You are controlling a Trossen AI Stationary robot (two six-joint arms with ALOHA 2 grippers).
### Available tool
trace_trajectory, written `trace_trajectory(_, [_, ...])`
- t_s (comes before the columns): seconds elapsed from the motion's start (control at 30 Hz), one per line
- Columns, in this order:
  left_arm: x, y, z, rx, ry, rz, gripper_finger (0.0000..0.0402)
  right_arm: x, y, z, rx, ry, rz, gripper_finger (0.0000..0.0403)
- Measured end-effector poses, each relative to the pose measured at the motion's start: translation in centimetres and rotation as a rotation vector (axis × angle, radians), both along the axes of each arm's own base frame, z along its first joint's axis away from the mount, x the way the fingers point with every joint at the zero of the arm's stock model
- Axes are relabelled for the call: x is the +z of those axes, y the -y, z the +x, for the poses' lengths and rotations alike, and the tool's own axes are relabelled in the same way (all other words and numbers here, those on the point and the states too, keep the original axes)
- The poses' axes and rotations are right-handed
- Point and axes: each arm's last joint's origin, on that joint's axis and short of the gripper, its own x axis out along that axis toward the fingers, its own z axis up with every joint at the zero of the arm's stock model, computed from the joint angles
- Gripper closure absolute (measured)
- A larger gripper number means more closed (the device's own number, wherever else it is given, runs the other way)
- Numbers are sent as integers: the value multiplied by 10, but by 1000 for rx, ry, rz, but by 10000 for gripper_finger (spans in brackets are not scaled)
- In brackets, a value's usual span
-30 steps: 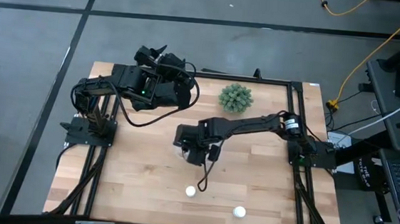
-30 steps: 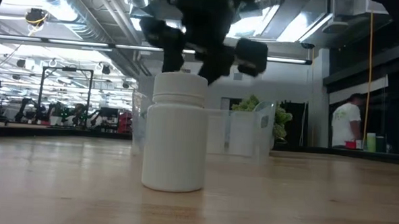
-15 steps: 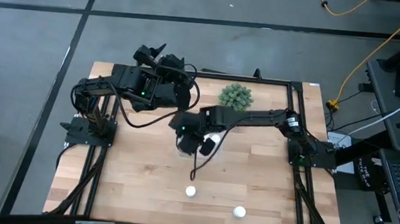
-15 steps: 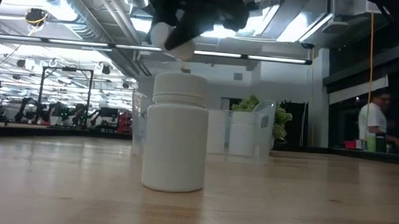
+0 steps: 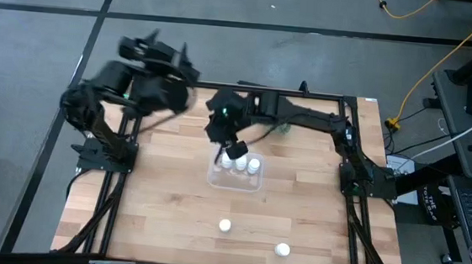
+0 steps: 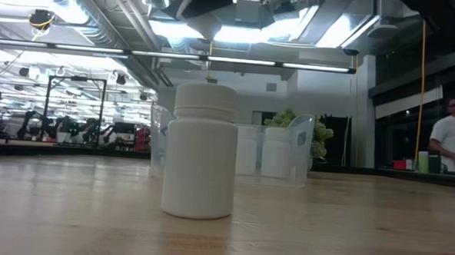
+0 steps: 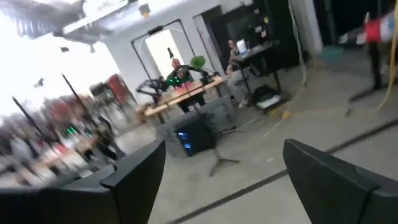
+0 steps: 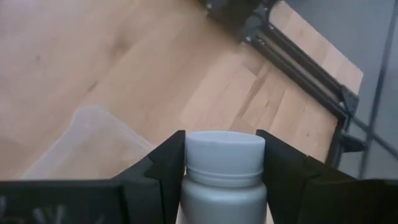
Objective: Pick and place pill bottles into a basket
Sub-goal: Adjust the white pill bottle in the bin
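Note:
My right gripper (image 5: 224, 134) is shut on a white pill bottle (image 8: 224, 180) above the table, just past the far side of the clear basket (image 5: 234, 179). Three white bottles (image 5: 240, 163) show at the basket's far side. Two more bottles stand on their bases on the wood near the front edge (image 5: 225, 226) (image 5: 282, 249); one of them fills the middle of the low view (image 6: 202, 151). My left gripper (image 5: 154, 51) is open and empty, raised beyond the table's far left corner, and its wrist view (image 7: 224, 174) looks into the room. My right gripper pinches the bottle between its two fingers (image 8: 168, 162), which lie along the bottle's two opposite sides. The cap (image 8: 225, 152) points forward, level with the fingertips. The fingers slant down toward the table. The bottle is lifted clear of table and basket.
A green spiky plant (image 6: 289, 119) stands behind the basket at the far edge, mostly hidden under my right arm in the high view. Black frame rails (image 5: 352, 158) run along the table's sides. A person (image 6: 451, 141) shows in the room at the right.
My right gripper has moved from over the basket toward the table's far edge and upward, carrying a bottle; the basket and its bottles are now uncovered. My left arm has swung up and toward the far left, off the table.

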Motion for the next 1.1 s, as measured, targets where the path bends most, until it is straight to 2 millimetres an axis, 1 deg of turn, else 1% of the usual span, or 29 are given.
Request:
trace_trajectory(0.1, [7,1,-23,-43,64,-39,82,5,17,-4,-40,19,78,236])
trace_trajectory(0.17, [5,3,-33,-70,59,-51,82,13,25,-8,-58,49,98,236])
trace_trajectory(0.23, [0,7,-39,-100,46,-56,82,21,31,-12,-66,82,98,236])
trace_trajectory(0.3, [-8,9,-44,-123,39,-63,82,32,36,-18,-73,127,95,236])
trace_trajectory(0.4, [-21,11,-57,-149,86,-88,82,52,41,-28,-82,209,85,236])
trace_trajectory(0.53, [-42,10,-75,-172,181,-136,82,85,49,-47,-119,345,85,236])
trace_trajectory(0.6, [-54,10,-81,-193,208,-176,82,100,51,-56,-127,411,115,236])
trace_trajectory(0.73, [-78,16,-83,-237,238,-232,82,128,54,-72,-70,542,264,237])
trace_trajectory(0.83, [-90,22,-81,-269,281,-237,82,139,55,-77,-3,599,358,237])
trace_trajectory(0.97, [-103,35,-76,-321,335,-211,82,141,54,-79,29,604,370,237])
trace_trajectory(1.03, [-113,43,-72,-342,333,-179,82,140,53,-79,34,595,373,237])
trace_trajectory(1.1, [-127,49,-69,-362,297,-149,82,138,53,-79,36,575,369,237])
